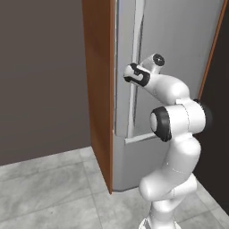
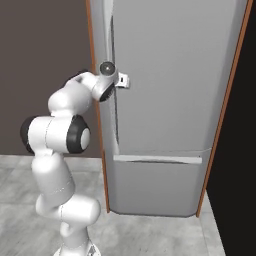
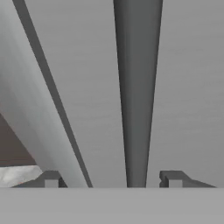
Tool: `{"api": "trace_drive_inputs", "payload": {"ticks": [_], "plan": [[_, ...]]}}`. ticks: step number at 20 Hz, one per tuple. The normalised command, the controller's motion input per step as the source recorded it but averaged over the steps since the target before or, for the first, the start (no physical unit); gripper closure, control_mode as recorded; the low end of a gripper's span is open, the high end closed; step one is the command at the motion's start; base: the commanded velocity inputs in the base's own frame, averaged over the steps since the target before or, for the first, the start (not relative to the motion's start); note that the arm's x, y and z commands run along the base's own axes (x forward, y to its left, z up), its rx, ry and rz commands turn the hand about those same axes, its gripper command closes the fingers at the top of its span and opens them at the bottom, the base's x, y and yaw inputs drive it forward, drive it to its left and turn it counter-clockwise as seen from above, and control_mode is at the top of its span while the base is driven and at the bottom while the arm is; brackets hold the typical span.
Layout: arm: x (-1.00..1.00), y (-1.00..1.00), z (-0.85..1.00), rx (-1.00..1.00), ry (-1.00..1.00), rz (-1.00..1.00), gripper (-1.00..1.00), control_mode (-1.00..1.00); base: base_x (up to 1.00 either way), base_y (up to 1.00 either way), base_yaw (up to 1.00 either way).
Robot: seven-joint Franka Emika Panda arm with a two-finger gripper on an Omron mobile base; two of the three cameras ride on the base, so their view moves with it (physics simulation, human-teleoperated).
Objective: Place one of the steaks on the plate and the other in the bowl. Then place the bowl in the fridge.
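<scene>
Left base view: the fridge (image 1: 179,67), a tall grey metallic cabinet with a wood-brown side panel (image 1: 99,89), fills the upper centre and right of the frame, its door closed. A long vertical bar handle (image 1: 134,80) runs down the door's left edge. The white arm (image 1: 179,134) rises from the lower right, bends at a dark-jointed elbow at centre right, and reaches up and left so that the hand sits at the handle, in the upper centre of the frame. The fingers themselves are hidden behind the wrist here.

Right base view: the same fridge (image 2: 170,100) occupies the centre and right; the arm (image 2: 55,150) climbs from the lower left, and the hand meets the door's left edge in the upper left-centre of the frame, where a small pale part of the gripper (image 2: 123,81) shows against the door.

Hand view: the bar handle (image 3: 138,96) appears as a dark vertical band through the centre, against the grey door. The two fingers (image 3: 173,178) stand apart at the bottom, one on each side of the handle, spread wide and not clamped on it. A strip of pale tiled floor (image 3: 17,175) shows at lower left.
</scene>
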Motion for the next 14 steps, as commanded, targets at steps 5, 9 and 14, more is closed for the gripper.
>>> {"api": "trace_drive_inputs", "payload": {"ticks": [5, 9, 14], "plan": [[-0.94, -0.33, 0.0, 0.0, 0.0, 0.18, 1.0, -1.0, 0.0, 0.0, 0.0], [-0.9, -0.73, 0.0, 0.0, 0.0, 0.23, 1.0, -1.0, 0.0, 0.0, 0.0], [-0.71, -0.68, 0.0, 0.0, -0.05, 0.28, 1.0, -1.0, 0.0, 0.0, 0.0]]}}
